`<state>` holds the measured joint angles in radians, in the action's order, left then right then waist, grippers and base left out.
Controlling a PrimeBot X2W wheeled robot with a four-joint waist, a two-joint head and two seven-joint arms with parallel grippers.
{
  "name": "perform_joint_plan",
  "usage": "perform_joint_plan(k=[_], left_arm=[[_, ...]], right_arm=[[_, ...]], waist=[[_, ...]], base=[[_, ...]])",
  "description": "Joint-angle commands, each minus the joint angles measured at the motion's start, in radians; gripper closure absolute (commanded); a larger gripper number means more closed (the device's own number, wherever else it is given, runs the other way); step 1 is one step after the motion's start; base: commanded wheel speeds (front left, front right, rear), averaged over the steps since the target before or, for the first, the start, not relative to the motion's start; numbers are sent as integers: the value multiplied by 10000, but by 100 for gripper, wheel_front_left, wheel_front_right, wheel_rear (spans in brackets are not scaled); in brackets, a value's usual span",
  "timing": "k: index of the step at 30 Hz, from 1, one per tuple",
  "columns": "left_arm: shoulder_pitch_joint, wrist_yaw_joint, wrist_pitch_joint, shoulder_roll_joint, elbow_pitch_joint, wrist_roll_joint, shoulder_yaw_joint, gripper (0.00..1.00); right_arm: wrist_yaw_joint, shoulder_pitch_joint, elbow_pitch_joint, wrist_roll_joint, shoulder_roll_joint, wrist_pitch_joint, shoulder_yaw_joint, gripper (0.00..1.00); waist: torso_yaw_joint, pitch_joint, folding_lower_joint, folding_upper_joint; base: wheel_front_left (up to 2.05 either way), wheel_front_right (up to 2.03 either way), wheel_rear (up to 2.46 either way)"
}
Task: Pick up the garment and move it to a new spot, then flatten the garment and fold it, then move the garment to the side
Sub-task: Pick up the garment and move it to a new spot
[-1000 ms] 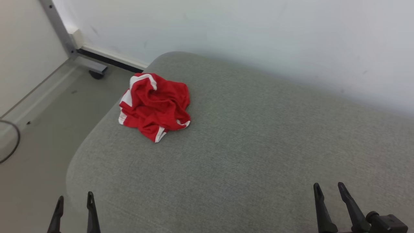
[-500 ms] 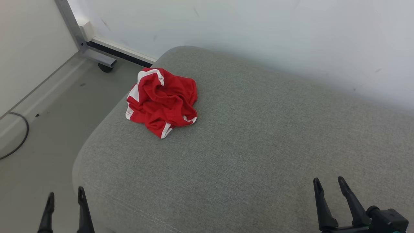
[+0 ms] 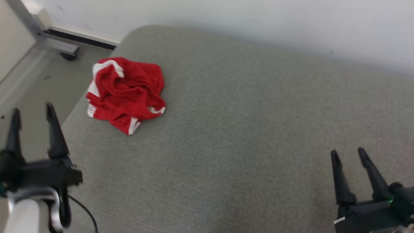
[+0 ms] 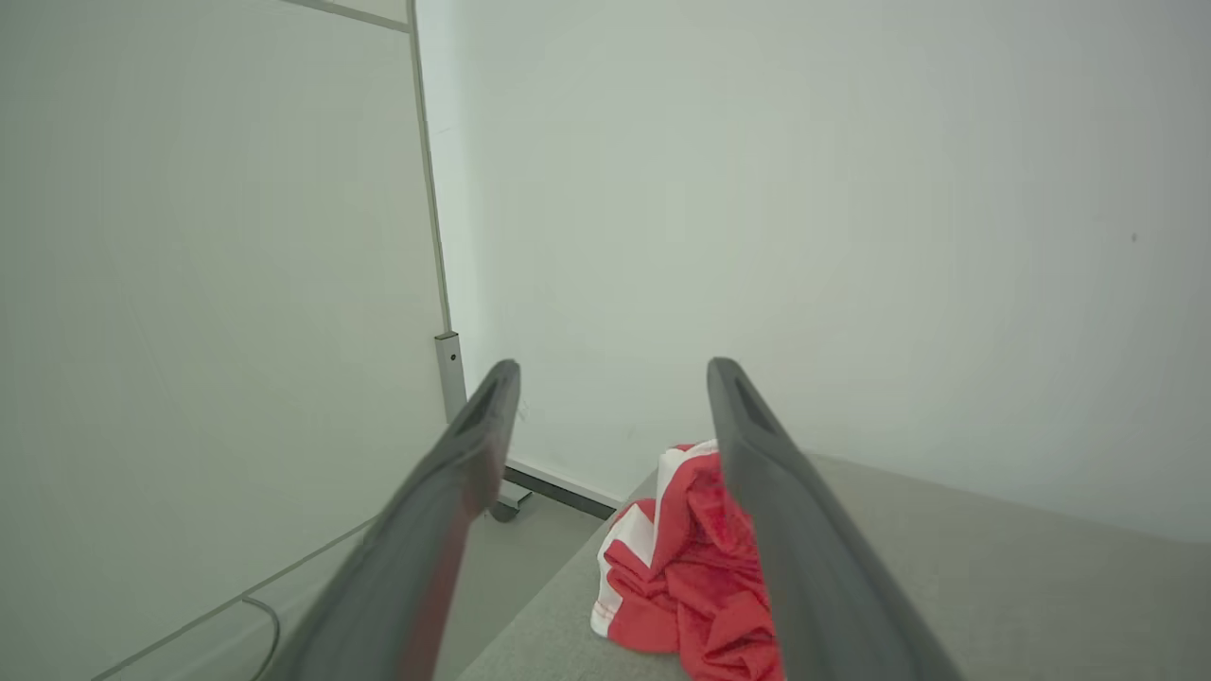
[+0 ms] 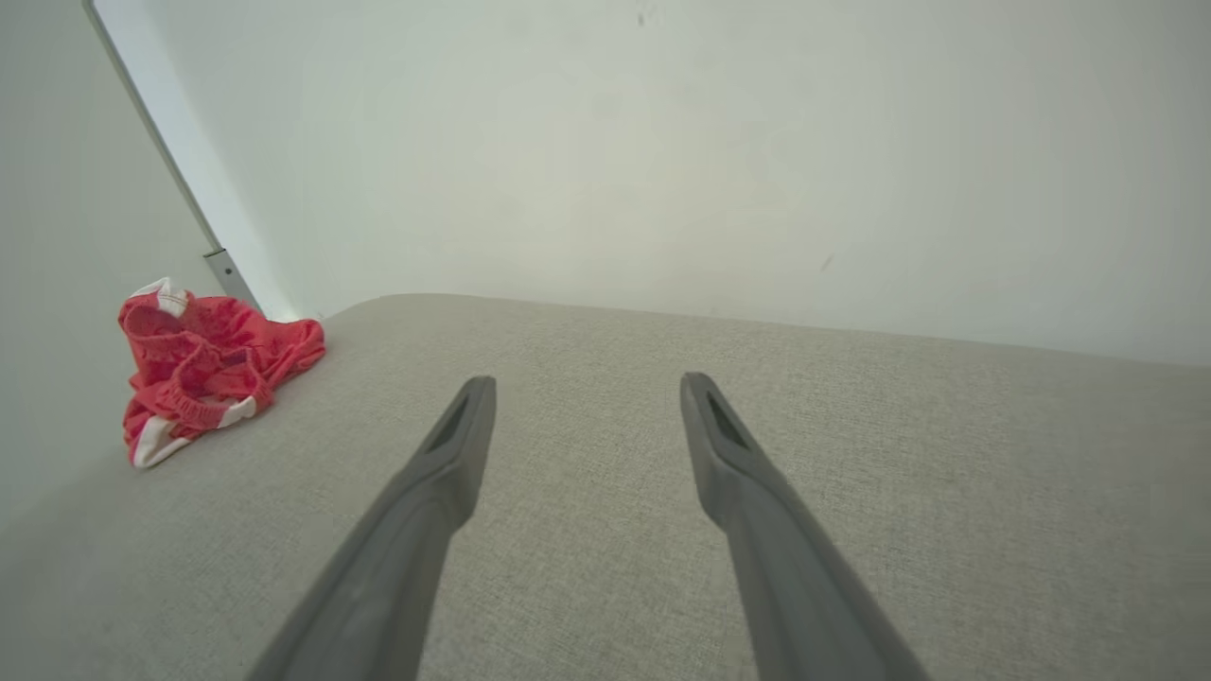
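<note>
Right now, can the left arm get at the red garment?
Probably yes: the open left gripper faces the red garment at the left edge of the grey cushion, with nothing between them.

The garment (image 3: 124, 92) before me is red, with white bands along its edges. It lies crumpled in a loose heap, its folds bunched over one another. It rests on the grey cushion (image 3: 242, 136), close to the left edge and near the far corner, ahead on my left.
</note>
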<state>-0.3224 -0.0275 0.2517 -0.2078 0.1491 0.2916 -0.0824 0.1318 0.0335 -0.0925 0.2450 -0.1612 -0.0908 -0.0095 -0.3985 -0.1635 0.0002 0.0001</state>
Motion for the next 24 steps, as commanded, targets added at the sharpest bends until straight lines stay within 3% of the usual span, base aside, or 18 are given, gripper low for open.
perform_joint_plan(k=[1,12,24], left_arm=[[-496,21,-74,-156,133,28,-49,0],[-2666,-23,-616,-1115,1094,332,-570,0],[-4100,294,-2352,-2028,3329,717,-566,0]], right_arm=[[-27,-207,-153,-44,-85,-21,-118,0],[-27,-829,-629,-106,-567,75,-346,0],[-27,-1287,-1170,-158,-881,384,-313,0]], waist=[[1211,-1294,-2,-1],[2310,-2576,-2,-1],[2658,-3267,-2,-1]], base=[[0,0,0],[0,0,0],[0,0,0]])
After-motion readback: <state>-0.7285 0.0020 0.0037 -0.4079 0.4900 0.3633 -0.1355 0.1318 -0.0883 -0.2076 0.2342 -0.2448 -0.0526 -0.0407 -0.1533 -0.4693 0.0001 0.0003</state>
